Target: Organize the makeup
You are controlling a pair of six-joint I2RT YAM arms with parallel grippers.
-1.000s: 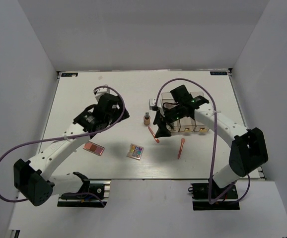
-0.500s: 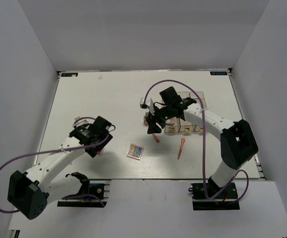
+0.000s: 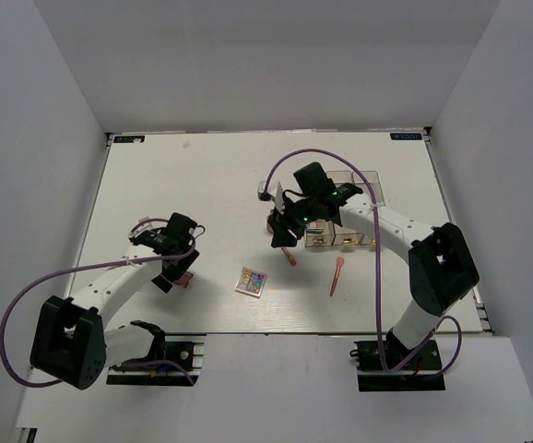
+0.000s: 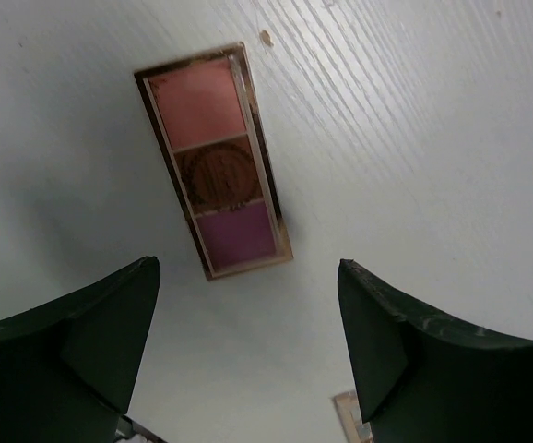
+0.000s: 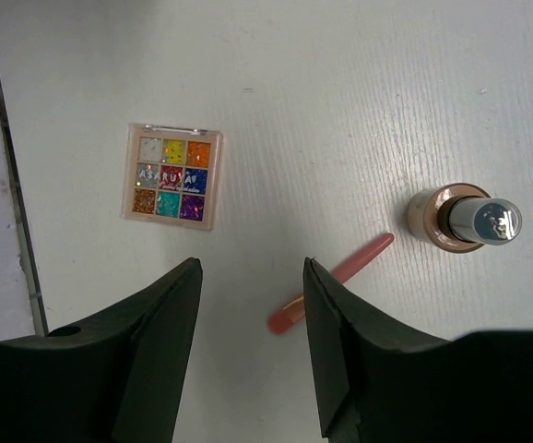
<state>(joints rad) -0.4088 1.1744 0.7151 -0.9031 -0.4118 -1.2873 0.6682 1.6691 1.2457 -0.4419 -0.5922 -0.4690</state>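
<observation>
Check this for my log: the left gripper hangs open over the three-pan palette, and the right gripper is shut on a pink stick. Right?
Not quite. The right gripper is open and holds nothing; the pink stick lies loose on the table, as the right wrist view shows. The left gripper does hang open over the three-pan palette.

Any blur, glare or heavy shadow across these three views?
Top external: evenly lit, sharp, only soft shadows on the table. Left wrist: pink-brown palette in focus, shade darkening the lower left. Right wrist: crisp, with a small glint atop the bottle.
</observation>
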